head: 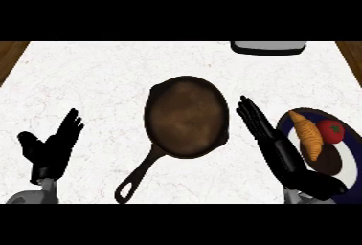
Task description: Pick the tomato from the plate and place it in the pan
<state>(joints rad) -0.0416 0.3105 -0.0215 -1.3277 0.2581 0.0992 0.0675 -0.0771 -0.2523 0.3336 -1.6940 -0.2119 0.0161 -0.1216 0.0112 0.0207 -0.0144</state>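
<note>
Right hand fingers straight, holding nothing, between pan and plate. Risk: knocking croissant beside tomato when reaching. Left hand resting open.

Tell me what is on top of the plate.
On the plate lie a tomato and an orange croissant, side by side. The right hand covers the plate's left edge, so anything lying there cannot be seen.

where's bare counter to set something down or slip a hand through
Bare: the wide stretch between the left hand and the pan, and the strip beyond the pan up to the grey thing. Crowded: the right hand fills the gap between pan and plate, which holds tomato and croissant.
</note>
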